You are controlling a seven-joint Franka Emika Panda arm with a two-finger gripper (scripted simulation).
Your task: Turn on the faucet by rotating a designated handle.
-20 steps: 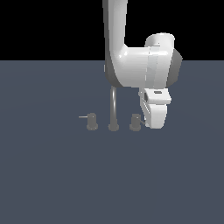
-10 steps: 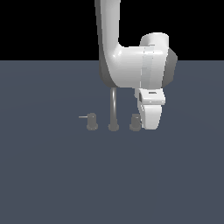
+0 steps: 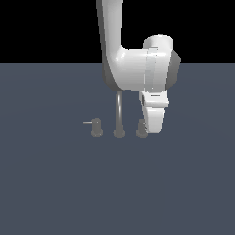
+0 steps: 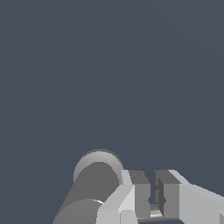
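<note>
Dark slate floor point(image 3: 55, 183) under a black backdrop carries the faucet point(image 3: 119, 112), its arched spout between two short knobs. The handle point(image 3: 141, 129) sits at the exterior view's right, partly hidden by the gripper point(image 3: 153, 126). In the wrist view the gripper's fingers point(image 4: 168, 194) are seen nearly closed, a narrow gap between them, nothing visibly held. The handle point(image 4: 94, 181) is judged rigid, smooth metal, probably best pushed at its lever rod, which is hidden.

A flat slate-blue counter point(image 3: 55, 183) fills the lower frame. Above its far edge lies a plain black backdrop point(image 3: 46, 27).
</note>
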